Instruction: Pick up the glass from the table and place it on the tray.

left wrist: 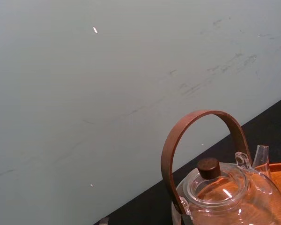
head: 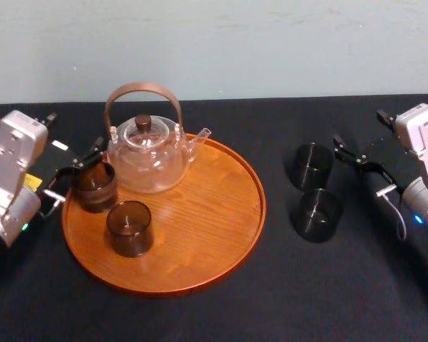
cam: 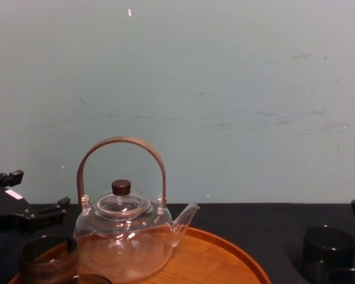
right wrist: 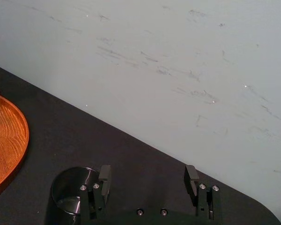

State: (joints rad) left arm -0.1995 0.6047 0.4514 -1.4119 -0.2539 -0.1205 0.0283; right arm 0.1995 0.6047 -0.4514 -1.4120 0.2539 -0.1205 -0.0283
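Note:
The round orange-brown wooden tray [head: 221, 214] lies left of centre and carries a clear glass teapot [head: 148, 153] and two dark glasses. One of these glasses [head: 94, 187] stands at the tray's left rim, and the other [head: 129, 228] is nearer the front. My left gripper [head: 77, 171] is open at the left rim, close against the rim-side glass [cam: 47, 257]. Two more dark glasses [head: 313, 165] [head: 318, 214] stand on the black table to the right of the tray. My right gripper [right wrist: 147, 176] is open just right of them, with one glass [right wrist: 72, 192] beside one finger.
A black cloth [head: 285, 299] covers the table, and a pale wall [cam: 225, 89] stands right behind it. The teapot's tall brown handle [left wrist: 196, 126] arches over the back left of the tray. The tray's right half is bare wood.

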